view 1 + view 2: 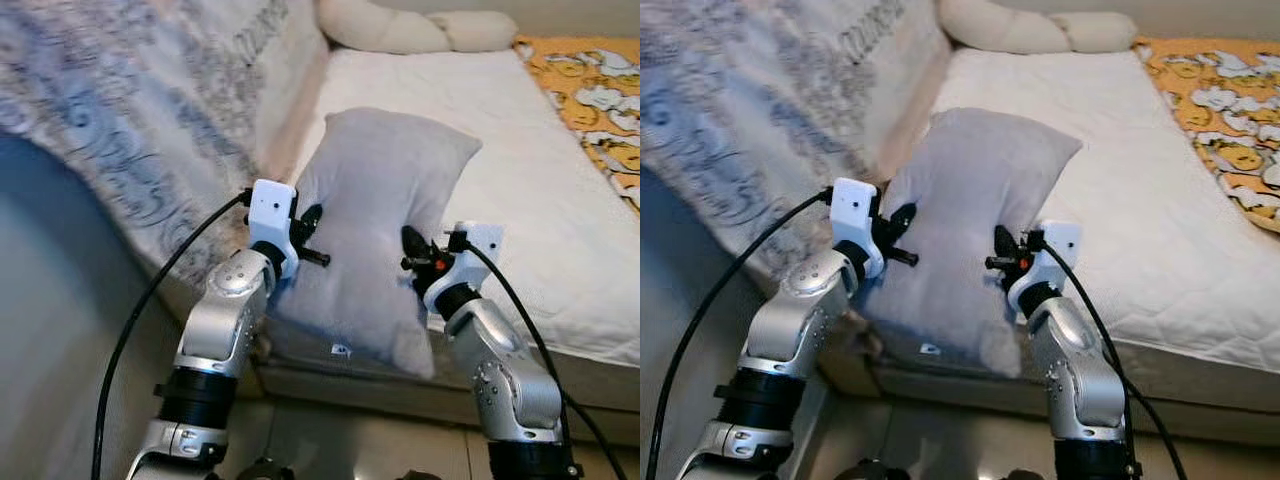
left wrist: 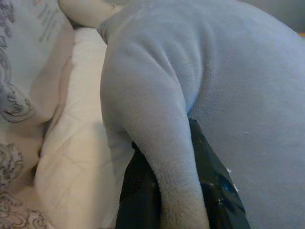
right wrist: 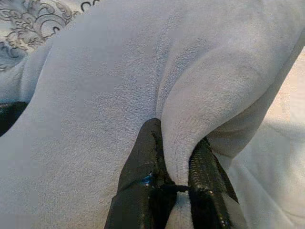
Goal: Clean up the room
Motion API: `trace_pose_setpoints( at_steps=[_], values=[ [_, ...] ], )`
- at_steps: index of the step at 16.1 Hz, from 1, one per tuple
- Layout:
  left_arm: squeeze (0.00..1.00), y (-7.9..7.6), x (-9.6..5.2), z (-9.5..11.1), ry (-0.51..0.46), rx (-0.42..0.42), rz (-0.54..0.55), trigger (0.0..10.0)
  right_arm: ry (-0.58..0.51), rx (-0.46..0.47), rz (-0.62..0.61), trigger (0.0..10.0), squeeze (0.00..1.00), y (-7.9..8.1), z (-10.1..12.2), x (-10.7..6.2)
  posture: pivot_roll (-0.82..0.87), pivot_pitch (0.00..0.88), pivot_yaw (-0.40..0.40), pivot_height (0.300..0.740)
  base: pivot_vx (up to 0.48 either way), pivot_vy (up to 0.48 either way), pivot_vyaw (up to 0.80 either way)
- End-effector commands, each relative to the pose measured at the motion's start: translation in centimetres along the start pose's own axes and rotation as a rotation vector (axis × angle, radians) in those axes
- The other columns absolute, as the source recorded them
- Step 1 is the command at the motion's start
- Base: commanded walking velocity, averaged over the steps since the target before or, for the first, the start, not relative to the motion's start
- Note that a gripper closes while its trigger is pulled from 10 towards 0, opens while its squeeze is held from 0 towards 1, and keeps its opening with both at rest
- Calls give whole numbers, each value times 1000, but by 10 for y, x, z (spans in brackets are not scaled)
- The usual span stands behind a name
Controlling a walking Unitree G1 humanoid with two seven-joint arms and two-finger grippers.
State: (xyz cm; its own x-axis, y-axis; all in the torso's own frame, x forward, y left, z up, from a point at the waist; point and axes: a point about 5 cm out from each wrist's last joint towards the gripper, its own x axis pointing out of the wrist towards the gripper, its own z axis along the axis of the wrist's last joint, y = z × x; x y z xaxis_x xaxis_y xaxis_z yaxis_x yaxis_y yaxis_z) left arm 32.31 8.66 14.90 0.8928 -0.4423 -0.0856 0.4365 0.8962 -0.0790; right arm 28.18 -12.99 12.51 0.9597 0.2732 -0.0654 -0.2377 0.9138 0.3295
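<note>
The left gripper (image 1: 308, 238) pinches a fold along the left edge of a grey pillow (image 1: 375, 215), its two black fingers (image 2: 143, 195) closed on either side of the plush fabric. The right gripper (image 1: 412, 250) does the same on the pillow's right edge, where a ridge of grey fleece is squeezed tight between its fingers (image 3: 143, 176). Both silver arms reach up from below, a black cable trailing from each white wrist housing.

Held between the two grippers, the pillow stands tilted over the near edge of a bed, its upper corner leaning back across the white quilted mattress (image 1: 480, 150) and its lower end hanging down past the mattress front, where a small tag shows near the bottom seam.

To the robot's left of the pillow, a pale blanket with a grey scroll pattern (image 1: 150, 130) is heaped along the side of the bed and drapes off it. At the head of the bed, a long cream bolster cushion (image 1: 410, 25) lies across the mattress. On the far right side, a yellow sheet printed with white cartoon figures (image 1: 595, 90) covers the mattress edge. A light tiled floor (image 1: 350, 440) shows beneath the bed frame.
</note>
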Motion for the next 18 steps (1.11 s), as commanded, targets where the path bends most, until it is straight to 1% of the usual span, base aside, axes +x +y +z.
trace_pose_setpoints(
  at_steps=[1,5,9,13,18],
  values=[
    [0,-3,3,14,-62,12,-12,10000,-31,3,24,10000,0,5,9,2,-93,0,52,740,0,0,0],
    [0,-5,3,13,-58,1,-13,10000,-34,2,30,10000,0,6,10,5,-88,0,43,740,259,0,0],
    [0,-3,3,11,-52,2,4,10000,-29,-10,43,10000,0,7,10,7,-86,0,39,740,275,0,0],
    [0,1,-3,5,-41,0,30,10000,-21,-24,48,10000,0,7,9,7,-80,0,25,740,275,0,0],
    [0,1,-6,1,-32,9,38,10000,-5,-35,66,10000,0,9,6,10,-70,0,7,740,275,0,0]
  ],
)
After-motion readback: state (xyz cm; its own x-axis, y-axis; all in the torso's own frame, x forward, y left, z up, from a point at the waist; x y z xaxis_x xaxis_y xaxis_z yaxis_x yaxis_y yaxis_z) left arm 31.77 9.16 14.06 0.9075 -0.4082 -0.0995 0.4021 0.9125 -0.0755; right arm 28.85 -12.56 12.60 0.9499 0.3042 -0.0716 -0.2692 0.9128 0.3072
